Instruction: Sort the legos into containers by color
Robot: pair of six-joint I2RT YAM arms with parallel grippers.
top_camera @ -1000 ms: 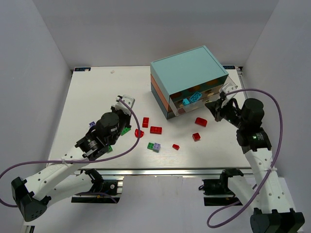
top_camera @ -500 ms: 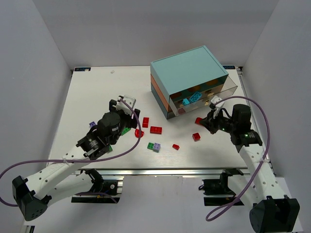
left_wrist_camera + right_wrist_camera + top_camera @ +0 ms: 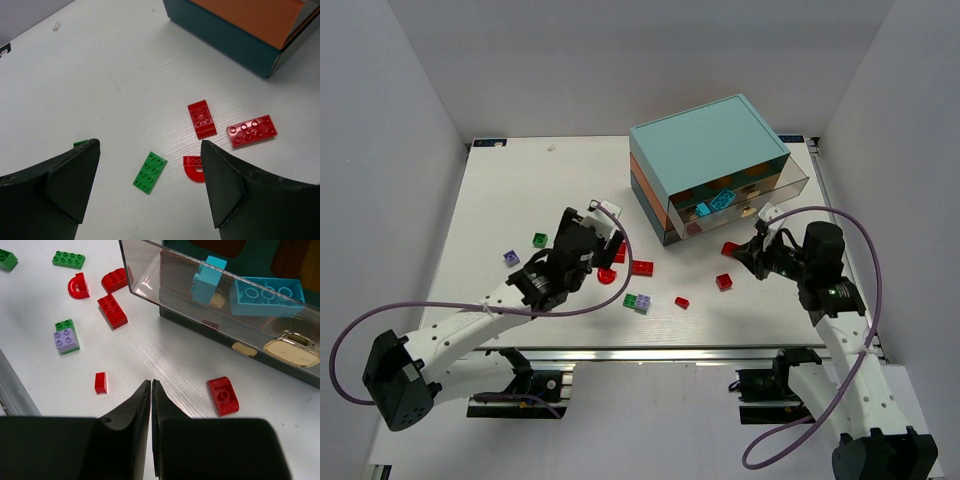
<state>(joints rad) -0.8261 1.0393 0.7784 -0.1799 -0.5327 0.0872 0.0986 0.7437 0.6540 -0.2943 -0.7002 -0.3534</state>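
Several small legos lie nearest the arms: a green-and-lilac pair (image 3: pixel 638 301), a tiny red brick (image 3: pixel 681 302) and a red block (image 3: pixel 724 282). The left gripper (image 3: pixel 150 146) hangs spread wide and empty over a green plate (image 3: pixel 150 172) and a red arch (image 3: pixel 194 167), with two red bricks (image 3: pixel 202 119) just beyond. The right gripper (image 3: pixel 151 385) is pinched closed on nothing, near a red curved brick (image 3: pixel 223 396) on the table (image 3: pixel 520 180). Farther back, the chest (image 3: pixel 705 140) has its clear drawer (image 3: pixel 165 295) pulled out — two teal-blue bricks (image 3: pixel 267 292) lie inside.
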